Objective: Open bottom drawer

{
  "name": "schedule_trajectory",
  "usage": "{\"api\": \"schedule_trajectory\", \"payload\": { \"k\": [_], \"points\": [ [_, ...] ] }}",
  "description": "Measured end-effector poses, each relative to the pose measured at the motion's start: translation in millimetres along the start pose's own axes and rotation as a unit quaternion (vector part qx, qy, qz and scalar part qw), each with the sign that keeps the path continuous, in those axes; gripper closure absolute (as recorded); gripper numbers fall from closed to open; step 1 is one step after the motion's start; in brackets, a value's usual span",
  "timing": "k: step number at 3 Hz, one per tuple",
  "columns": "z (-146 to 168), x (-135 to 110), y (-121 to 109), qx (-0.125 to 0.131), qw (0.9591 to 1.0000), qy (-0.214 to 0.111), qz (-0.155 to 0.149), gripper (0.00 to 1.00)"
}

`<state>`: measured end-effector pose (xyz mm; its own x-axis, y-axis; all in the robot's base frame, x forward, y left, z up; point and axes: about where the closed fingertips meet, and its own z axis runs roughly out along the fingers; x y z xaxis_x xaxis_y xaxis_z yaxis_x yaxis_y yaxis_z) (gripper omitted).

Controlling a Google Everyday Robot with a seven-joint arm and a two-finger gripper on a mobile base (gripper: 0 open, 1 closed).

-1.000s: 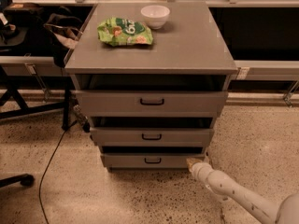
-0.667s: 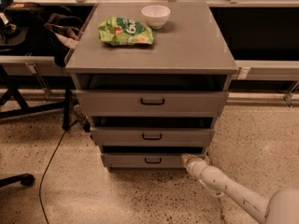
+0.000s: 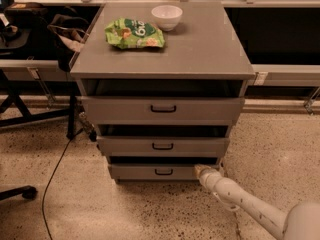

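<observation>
Grey and flat-fronted, the bottom drawer (image 3: 145, 172) sat lowest in the cabinet (image 3: 235, 101), just above the speckled floor (image 3: 150, 209), under the middle drawer (image 3: 200, 146) and the top drawer (image 3: 115, 109). Its small black handle (image 3: 163, 172) was at the centre of the front. The gripper (image 3: 201, 171) was at the right part of that front, touching it or just short of it, and clearly to the right of the handle; whether it was spread or pressed together could not be told. The pale arm (image 3: 240, 204) reached in low from the lower right. The drawer looked barely out, if at all, so the pull seemed not yet begun. To do it well, the gripper would likely need to shift left onto the handle, take hold of the bar squarely, then draw straight back along the drawer's own line, keeping low and level so the front did not twist or jam. On the top surface (image 3: 210, 49) lay a green snack bag (image 3: 134, 33) beside a white bowl (image 3: 167, 17); the bag carried white lettering, but no word of it could be read with any certainty.
</observation>
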<state>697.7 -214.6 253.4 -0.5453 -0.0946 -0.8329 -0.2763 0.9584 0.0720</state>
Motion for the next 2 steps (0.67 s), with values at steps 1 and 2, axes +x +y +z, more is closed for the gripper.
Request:
{"api": "schedule_trajectory", "payload": {
  "k": [1, 2],
  "points": [
    [15, -8, 2, -0.001, 0.9999, -0.012, -0.004, 1.00],
    [58, -35, -1, -0.009, 0.9992, -0.035, -0.017, 1.00]
  ]
}}
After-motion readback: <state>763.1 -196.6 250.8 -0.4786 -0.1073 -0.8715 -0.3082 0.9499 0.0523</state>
